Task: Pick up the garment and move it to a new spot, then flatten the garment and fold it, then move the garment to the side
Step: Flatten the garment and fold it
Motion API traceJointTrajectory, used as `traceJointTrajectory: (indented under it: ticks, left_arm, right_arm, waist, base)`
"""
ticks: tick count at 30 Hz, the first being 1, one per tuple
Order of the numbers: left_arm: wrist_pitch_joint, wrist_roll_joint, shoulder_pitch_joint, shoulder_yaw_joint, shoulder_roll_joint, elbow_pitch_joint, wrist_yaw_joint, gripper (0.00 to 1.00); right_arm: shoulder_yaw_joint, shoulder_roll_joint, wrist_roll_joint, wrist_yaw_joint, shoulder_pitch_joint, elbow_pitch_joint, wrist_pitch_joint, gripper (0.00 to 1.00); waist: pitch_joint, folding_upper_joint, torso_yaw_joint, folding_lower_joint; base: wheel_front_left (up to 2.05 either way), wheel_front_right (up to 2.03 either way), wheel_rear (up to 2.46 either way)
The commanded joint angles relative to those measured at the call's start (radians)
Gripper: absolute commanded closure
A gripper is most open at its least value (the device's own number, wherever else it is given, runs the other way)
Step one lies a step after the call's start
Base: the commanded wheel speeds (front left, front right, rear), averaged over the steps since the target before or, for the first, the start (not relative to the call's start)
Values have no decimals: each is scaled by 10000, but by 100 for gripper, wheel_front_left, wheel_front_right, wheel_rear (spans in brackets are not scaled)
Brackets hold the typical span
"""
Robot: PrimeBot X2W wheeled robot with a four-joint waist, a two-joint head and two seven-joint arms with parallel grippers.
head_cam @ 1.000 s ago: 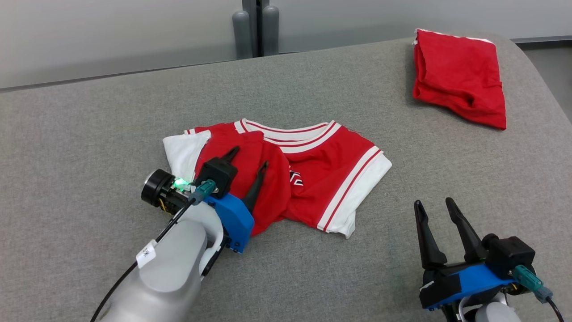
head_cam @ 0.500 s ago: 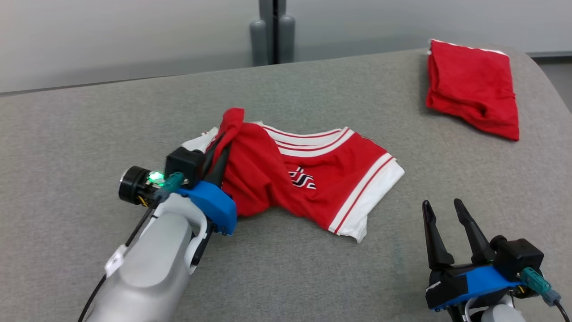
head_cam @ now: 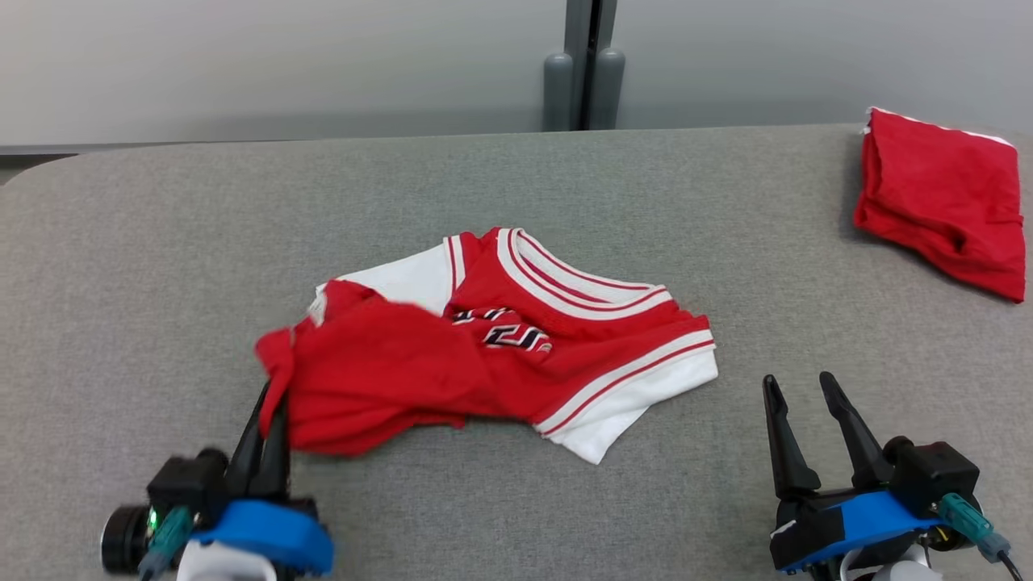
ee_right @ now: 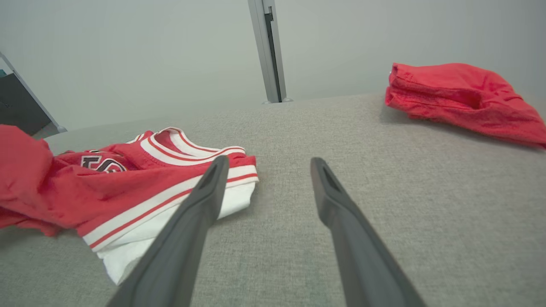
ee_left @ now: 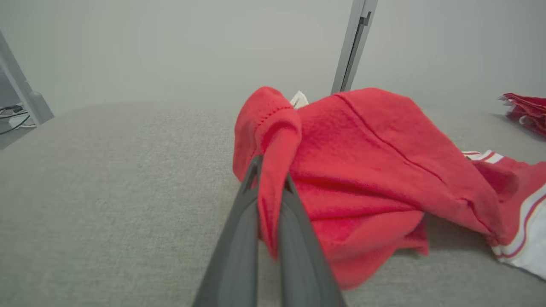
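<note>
Pinching bunched red corner of garment (head_cam: 500,355), left hand (head_cam: 272,401) clamped tight; garment mid-tabletop (head_cam: 161,266), chest lettering half buried under fold. Right hand (head_cam: 796,379) spread wide, empty.

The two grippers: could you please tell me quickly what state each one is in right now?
Left gripper: shut on a bunched edge of the red and white shirt.
Right gripper: open, holding nothing, apart from the shirt.

jersey (head_cam: 484,359) lettering half folded under, red cloth (ee_left: 527,111) edge-cropped
</note>
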Motion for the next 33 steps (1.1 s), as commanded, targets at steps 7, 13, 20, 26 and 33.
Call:
traceJointTrajectory:
  ticks: [7, 13, 20, 26, 33]
  left_arm:
    - [-46, 210, 1275, 823, -480, -358, -187, 0]
    - [-45, 999, 1169, 1937, -1103, -1666, -395, 0]
    - [-38, 1946, 1510, 3328, -1586, -2633, -788, 0]
    - [-38, 2471, 1881, 3888, -1728, -2464, -1002, 0]
    - [-38, 2793, 1950, 4074, -1843, -2120, -1201, 0]
  right_arm:
    - [-88, -30, -149, 1, 193, 145, -36, 0]
    - [-109, -29, -205, 1, 182, 291, -36, 0]
    - [-135, -30, -224, 1, 217, 507, -34, 0]
    - [-132, -30, -201, 1, 233, 684, -36, 0]
    - [77, -30, -444, 1, -457, 1027, -36, 0]
  waist:
    - [-44, -1, 257, 1]
    - [-255, -1, 361, 1]
    - [-377, -1, 348, 1]
    - [-380, -1, 334, 1]
    - [-296, -1, 446, 1]
  base:
    - [0, 0, 0]
    - [0, 0, 0]
    - [0, 0, 0]
    - [0, 0, 0]
    - [0, 0, 0]
